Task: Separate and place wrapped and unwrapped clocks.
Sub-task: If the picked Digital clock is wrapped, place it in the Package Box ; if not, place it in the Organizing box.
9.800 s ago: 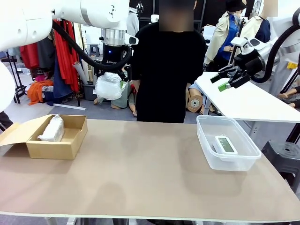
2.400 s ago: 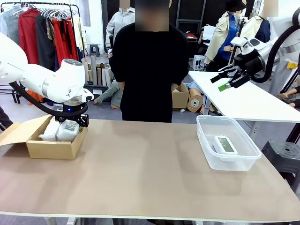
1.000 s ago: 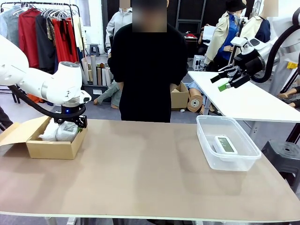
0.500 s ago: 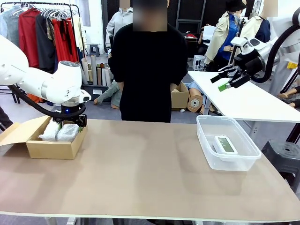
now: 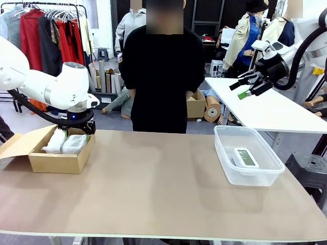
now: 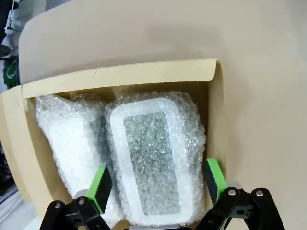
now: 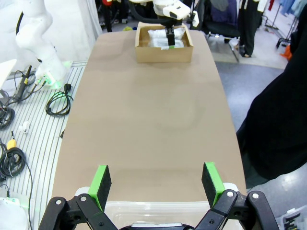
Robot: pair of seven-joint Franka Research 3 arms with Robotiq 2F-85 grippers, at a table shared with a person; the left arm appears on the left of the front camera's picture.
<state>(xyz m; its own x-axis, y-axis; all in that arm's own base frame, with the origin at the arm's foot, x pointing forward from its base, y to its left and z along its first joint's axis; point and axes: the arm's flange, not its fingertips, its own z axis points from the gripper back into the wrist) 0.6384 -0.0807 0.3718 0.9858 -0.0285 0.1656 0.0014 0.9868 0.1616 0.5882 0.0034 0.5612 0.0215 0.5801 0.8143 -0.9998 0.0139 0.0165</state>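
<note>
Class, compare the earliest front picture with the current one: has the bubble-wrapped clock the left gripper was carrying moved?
Yes. The wrapped clock has gone from high above the table down and left into the cardboard box, beside the other wrapped clock; the left gripper is open above it.

Bright even light, soft shadows, wide-angle distortion

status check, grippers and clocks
Left gripper open over cardboard box, both wrapped clocks inside. Right gripper open, raised. Bare clock in plastic tub. Nothing in the way.

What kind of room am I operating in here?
Likely a robot data-collection lab set in a workshop or studio: clothes rack, loose floor cables, second white table, a cardboard box behind.
</note>
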